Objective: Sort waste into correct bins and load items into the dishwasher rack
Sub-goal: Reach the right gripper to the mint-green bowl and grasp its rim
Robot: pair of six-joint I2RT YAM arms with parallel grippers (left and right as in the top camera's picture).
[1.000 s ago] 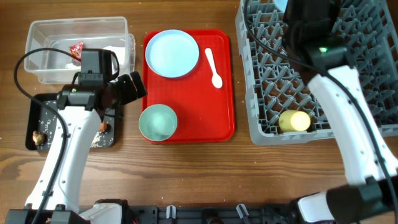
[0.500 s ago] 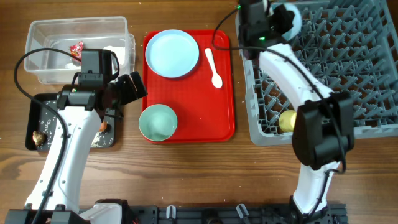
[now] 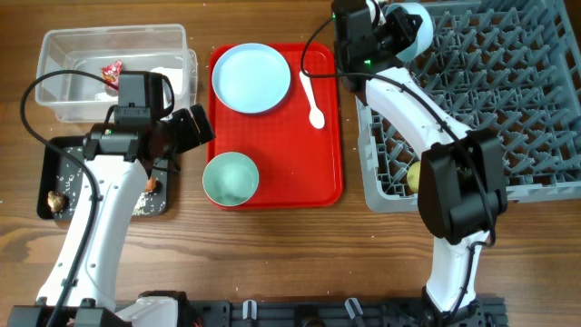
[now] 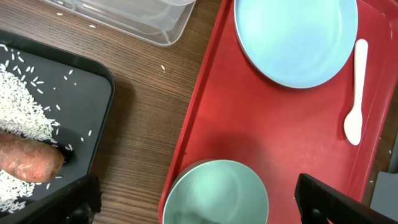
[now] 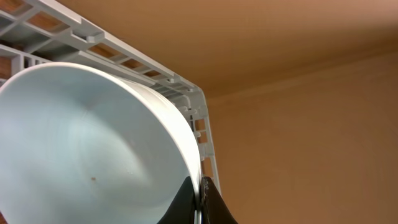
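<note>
The right end effector [image 5: 200, 203] is clamped on the rim of a pale blue-green bowl [image 3: 414, 24], fingers pinched together on its edge. The bowl is tipped up on its side at the far left corner of the grey dishwasher rack [image 3: 508, 91]. A yellow cup [image 3: 415, 178] lies among the pegs near the rack's front edge, partly behind the right arm.

The left end effector [image 3: 200, 125] hangs with its fingers [image 4: 336, 200] spread wide apart, gripping nothing. It is over the left edge of the red serving tray [image 3: 325, 173], just above the second bowl [image 3: 230, 177]. That bowl sits upright at the tray's near end. The pale blue plate [image 3: 251, 78] sits at the far end, with the white spoon [image 3: 312, 98] lying beside it.

To the left on the wooden desk [image 3: 272, 254], the clear tub [image 3: 54, 44] has a red wrapper [image 3: 112, 73] in it. The black tray [image 3: 47, 173] in front of it carries the carrot [image 4: 28, 160], scattered rice [image 4: 18, 93] and a brown lump [image 3: 56, 200]
</note>
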